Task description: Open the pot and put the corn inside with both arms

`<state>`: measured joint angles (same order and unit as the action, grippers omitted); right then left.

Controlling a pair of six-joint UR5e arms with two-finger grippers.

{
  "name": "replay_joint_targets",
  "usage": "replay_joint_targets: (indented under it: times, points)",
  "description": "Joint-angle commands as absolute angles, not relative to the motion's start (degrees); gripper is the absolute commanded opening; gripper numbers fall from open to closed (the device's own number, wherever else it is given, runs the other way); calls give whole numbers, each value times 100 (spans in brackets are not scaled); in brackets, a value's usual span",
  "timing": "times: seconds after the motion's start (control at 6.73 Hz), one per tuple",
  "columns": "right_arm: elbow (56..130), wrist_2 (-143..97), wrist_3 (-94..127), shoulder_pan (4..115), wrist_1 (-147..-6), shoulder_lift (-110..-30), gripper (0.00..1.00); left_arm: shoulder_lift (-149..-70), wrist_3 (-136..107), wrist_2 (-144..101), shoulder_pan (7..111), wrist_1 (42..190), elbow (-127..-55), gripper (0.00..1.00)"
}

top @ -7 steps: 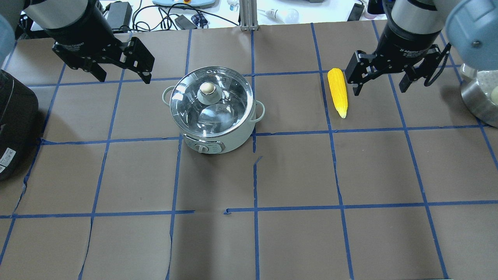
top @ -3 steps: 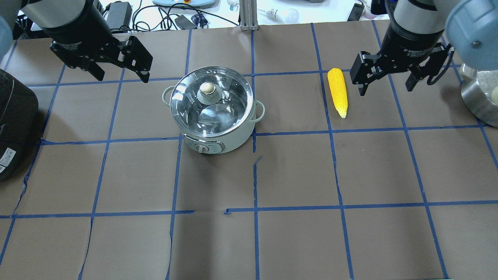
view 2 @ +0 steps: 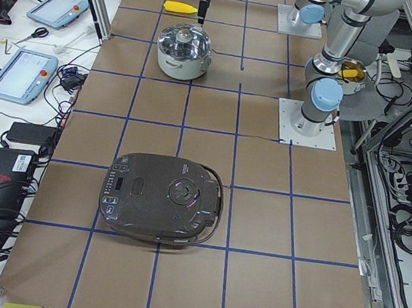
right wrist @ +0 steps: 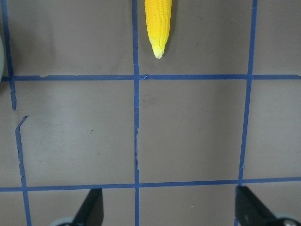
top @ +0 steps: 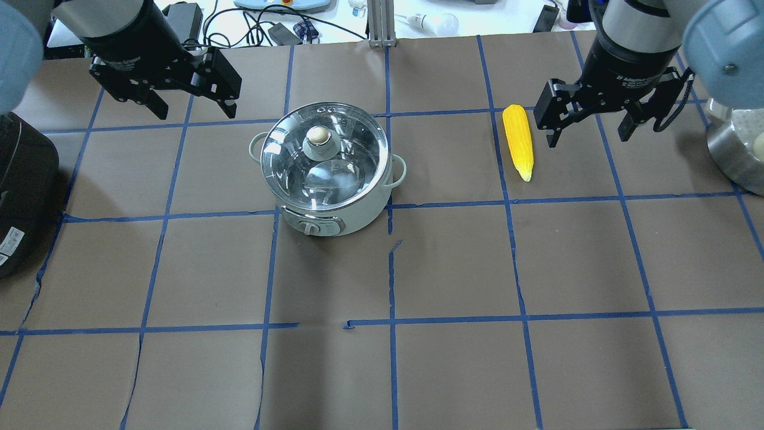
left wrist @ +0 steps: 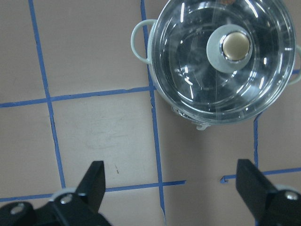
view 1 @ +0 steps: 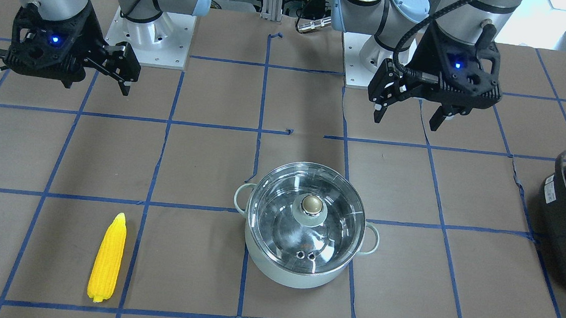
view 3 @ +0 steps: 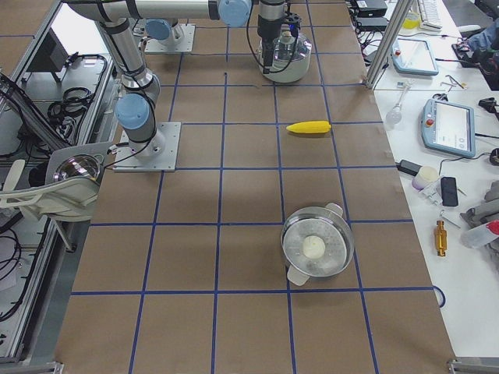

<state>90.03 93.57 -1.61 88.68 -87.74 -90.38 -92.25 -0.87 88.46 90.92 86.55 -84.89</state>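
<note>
Overhead: pot (top: 327,170) sits closed mid-table, corn (top: 517,141) lying off to its right, so each gripper gets its own job, I'd guess. The left gripper (top: 194,108) hovers far-left of the pot, the right gripper (top: 588,131) just beside the corn. Wrist views: both spread wide, holding nothing.

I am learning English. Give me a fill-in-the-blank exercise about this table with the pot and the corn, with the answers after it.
1. The lid is ____ the pot.
2. Both the left gripper and the right gripper are ____.
3. The corn lies nearer the ____ gripper.
Answers: on; open; right.
</note>
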Motion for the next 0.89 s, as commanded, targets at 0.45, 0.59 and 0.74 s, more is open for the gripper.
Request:
replay_joint_targets:
  times: [0.45, 0.59, 0.74]
  points:
    - [9070, 9255, -141, 8781, -9051, -8686, 100, -10878, -1379, 8842, 10063, 7154, -8543, 100]
    - [9079, 9246, -149, 8711, -9592, -8431, 100, -11011, -1554, 8833, 10072, 7093, -8543, 99]
    - [9079, 9263, -158, 8666, -10346, -7924, 100, -11065, -1773, 8859, 10151, 7093, -8543, 100]
